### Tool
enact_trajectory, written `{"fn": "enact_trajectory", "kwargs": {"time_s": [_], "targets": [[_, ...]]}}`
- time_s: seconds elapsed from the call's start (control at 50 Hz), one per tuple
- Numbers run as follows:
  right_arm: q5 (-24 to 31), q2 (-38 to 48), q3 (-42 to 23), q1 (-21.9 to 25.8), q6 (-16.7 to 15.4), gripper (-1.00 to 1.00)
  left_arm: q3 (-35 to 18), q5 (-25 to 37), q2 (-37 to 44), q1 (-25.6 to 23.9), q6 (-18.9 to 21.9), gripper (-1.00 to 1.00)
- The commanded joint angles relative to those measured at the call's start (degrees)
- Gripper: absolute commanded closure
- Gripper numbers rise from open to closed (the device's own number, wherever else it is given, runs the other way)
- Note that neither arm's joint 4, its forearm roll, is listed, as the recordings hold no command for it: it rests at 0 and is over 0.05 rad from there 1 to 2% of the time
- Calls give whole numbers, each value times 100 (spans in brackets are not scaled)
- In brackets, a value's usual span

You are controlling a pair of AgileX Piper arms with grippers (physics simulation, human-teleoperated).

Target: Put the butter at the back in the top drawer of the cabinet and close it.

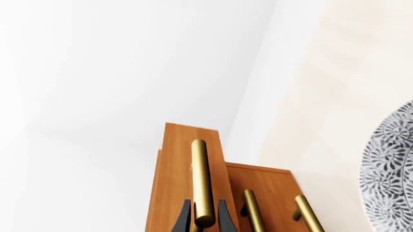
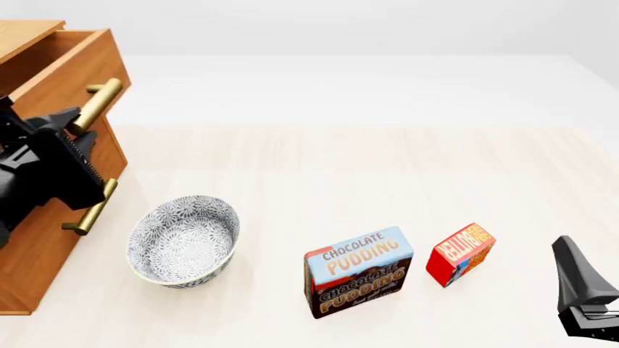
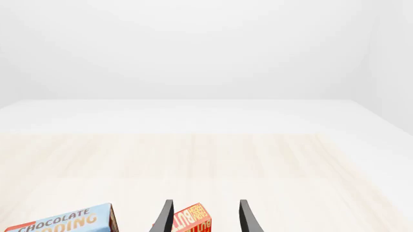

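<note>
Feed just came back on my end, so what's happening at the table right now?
The left gripper is closed around the top drawer's brass handle, and the top drawer of the cabinet stands pulled out. The right gripper is open, off to the right of the butter, which sits untouched on the table beside the Chocolate Pudding box.

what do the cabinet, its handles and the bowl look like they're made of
The cabinet looks like warm brown wood with faint grain and a smooth finish. Its handles look like polished brass, gold with a soft sheen. The bowl looks like glazed ceramic, white with a dense dark leafy pattern, though a render leaves this open.
</note>
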Motion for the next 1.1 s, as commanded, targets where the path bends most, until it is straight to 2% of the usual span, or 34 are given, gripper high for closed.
{"fn": "enact_trajectory", "kwargs": {"time_s": [0.02,0.32,1.1], "targets": [[0,0,0,0,-1,-100,66,247,626,-339,-124,100],[0,0,0,0,0,-100,167,-2,820,-374,-51,100],[0,0,0,-1,-1,-100,326,-89,917,-362,-15,100]]}}
